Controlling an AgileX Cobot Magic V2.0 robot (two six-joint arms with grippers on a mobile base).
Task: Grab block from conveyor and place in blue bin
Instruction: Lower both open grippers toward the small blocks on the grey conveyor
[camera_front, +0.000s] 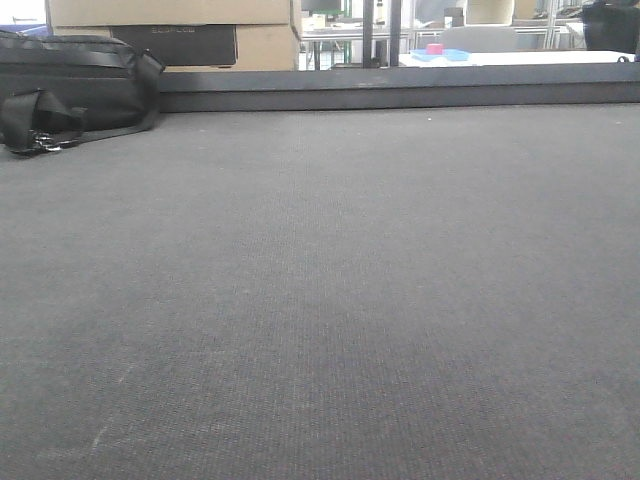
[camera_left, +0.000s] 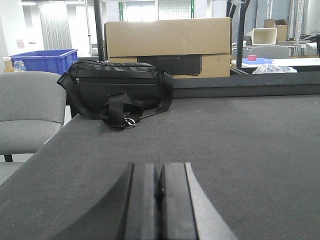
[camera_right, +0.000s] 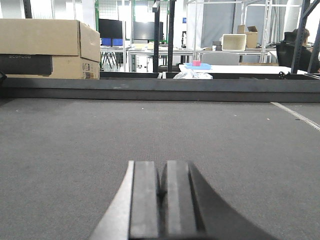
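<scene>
Left wrist cam, black bag (camera_left: 117, 92) on conveyor (camera_left: 240, 140), box (camera_left: 167, 37) behind, left claw (camera_left: 159, 200) + right claw (camera_right: 161, 200) closed.

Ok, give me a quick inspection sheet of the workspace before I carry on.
Surface: conveyor dark grey, bare across the middle; black rail along its far edge.
Job's things: no block seen on the conveyor; blue bin off the left side, behind a grey chair.
Clutter: black bag on the conveyor's far left corner.
Grippers: left gripper shut, empty; right gripper shut, empty.
Cables: nothing seen.
Surroundings: cardboard box behind the rail.
</scene>
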